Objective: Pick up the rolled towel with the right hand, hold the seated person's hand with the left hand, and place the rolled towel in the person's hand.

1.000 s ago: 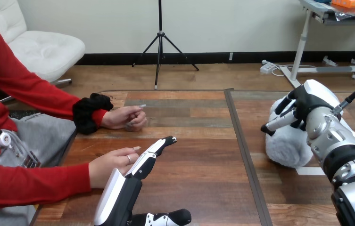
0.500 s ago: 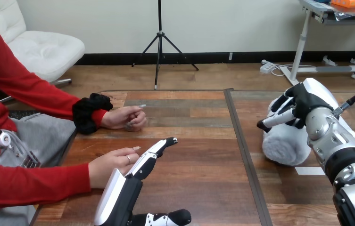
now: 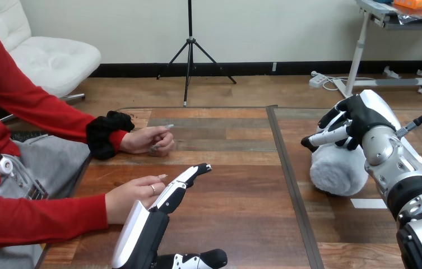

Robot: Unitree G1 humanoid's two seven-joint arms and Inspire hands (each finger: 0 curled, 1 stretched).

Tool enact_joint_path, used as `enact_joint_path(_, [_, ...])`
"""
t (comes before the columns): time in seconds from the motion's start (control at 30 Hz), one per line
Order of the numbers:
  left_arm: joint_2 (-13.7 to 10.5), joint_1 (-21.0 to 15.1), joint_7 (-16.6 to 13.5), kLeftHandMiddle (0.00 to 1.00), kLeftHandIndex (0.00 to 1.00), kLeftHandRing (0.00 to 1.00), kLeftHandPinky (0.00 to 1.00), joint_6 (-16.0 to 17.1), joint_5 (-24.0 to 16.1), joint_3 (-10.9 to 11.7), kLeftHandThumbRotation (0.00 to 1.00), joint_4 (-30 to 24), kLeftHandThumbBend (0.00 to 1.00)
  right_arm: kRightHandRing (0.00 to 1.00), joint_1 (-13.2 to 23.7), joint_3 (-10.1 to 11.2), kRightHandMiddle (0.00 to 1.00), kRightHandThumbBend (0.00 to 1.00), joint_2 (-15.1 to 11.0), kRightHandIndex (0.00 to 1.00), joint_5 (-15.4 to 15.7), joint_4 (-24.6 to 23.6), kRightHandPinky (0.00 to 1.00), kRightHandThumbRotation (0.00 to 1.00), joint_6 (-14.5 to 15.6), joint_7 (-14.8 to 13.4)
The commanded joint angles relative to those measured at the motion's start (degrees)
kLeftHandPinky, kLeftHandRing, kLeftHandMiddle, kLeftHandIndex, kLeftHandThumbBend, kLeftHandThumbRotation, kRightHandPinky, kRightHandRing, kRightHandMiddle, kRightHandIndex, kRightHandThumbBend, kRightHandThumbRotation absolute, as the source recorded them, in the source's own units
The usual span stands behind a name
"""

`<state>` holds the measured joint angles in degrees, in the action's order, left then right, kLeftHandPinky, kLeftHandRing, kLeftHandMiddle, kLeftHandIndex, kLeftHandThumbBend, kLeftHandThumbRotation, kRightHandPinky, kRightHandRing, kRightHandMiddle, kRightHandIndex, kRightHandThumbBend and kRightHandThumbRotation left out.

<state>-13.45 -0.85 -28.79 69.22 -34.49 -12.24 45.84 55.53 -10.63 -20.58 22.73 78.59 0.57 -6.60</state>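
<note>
The rolled towel [image 3: 336,169], white and fluffy, is at the table's right side with my right hand [image 3: 365,120] on top of it. That hand's fingers curl over the towel's far side and its thumb sticks out to the left along the top. My left hand [image 3: 161,210] lies low at the front with straight fingers, its back against the person's hand [image 3: 133,196] at the view's lower left; the thumb is spread away toward me. The person's other hand [image 3: 149,140] rests loosely curled on the table farther back.
A dark seam [image 3: 287,174] runs front to back between the two wooden table panels. A white tape mark [image 3: 368,203] lies on the table just in front of the towel. The table's left edge [image 3: 82,168] runs beside the person.
My right hand has shifted left with the towel under it, and the towel now sits a little farther left. My left hand and both of the person's hands have stayed put.
</note>
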Motion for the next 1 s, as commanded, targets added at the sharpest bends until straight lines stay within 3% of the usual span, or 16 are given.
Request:
enact_joint_path(0.0, [-0.6,-3.5,-0.3,0.9,0.87,0.9,0.85,0.9,0.0,0.8,0.8,-0.4,1.0,0.36,1.5,-1.4,0.46,0.88,-1.8,0.5,1.5,-3.4,0.27,0.05,-1.2,-1.6])
enact_joint_path(0.2, [-0.7,-3.5,-0.3,0.89,0.87,0.9,0.85,0.8,0.0,0.8,0.8,-0.5,1.0,0.48,2.0,-2.0,0.55,0.86,-2.1,0.57,2.7,-3.8,0.38,0.16,-0.6,-2.3])
enact_joint_path(0.5, [-0.9,-3.8,-0.3,0.89,0.87,0.89,0.84,1.0,-0.1,0.8,0.79,-0.3,1.0,0.56,2.6,-1.8,0.61,0.85,-2.5,0.67,3.1,-4.3,0.49,0.32,0.2,-2.6])
enact_joint_path(0.97, [-1.2,-4.1,0.9,0.9,0.87,0.9,0.85,1.1,0.8,0.8,0.79,-0.2,1.0,0.49,3.0,-1.4,0.57,0.88,-3.6,0.76,2.9,-5.5,0.4,0.48,0.1,-3.8])
